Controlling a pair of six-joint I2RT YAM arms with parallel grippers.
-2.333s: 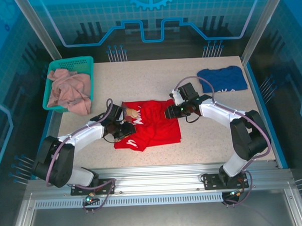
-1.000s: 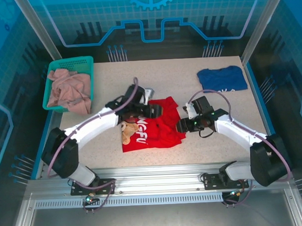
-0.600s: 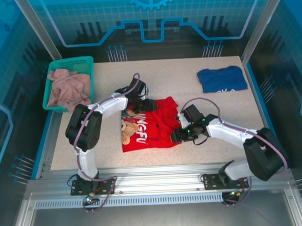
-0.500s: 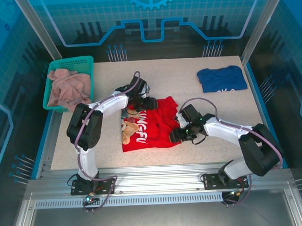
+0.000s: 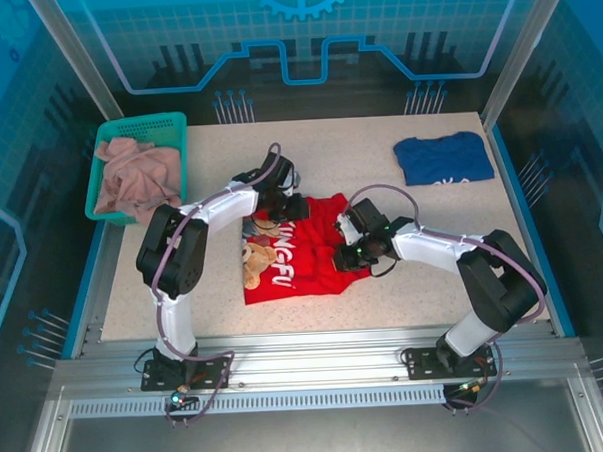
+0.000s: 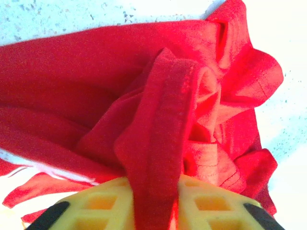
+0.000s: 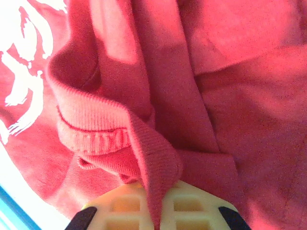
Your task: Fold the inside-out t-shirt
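Both end effectors were at the inside-out t-shirt (image 5: 305, 254), which lay crumpled near the middle of the bench (image 5: 434, 280), its teddy-bear print (image 5: 253, 264) and white lettering (image 5: 281, 270) facing up on the left part of the cloth.

At the shirt's far edge, the left end effector (image 5: 287, 209) was closing on the garment. In the left wrist view a thick raised fold of red fabric ran down between its yellow fingers (image 6: 98, 207), which were closing on it from both sides, with the rest of the shirt bunched beyond.

On the shirt's right side, the right end effector (image 5: 349, 254) sat on the cloth. In the right wrist view a ridge of red fabric beside a ribbed hem passed between its pale fingers (image 7: 122, 207), which met tightly on it.

Farther out, a dark blue t-shirt (image 5: 444, 158) lay flat at the far right corner of the bench, well apart from the red one. At the far left corner stood a green basket (image 5: 100, 129) holding a pale pinkish-beige garment (image 5: 134, 181) that spilled over its near edge.
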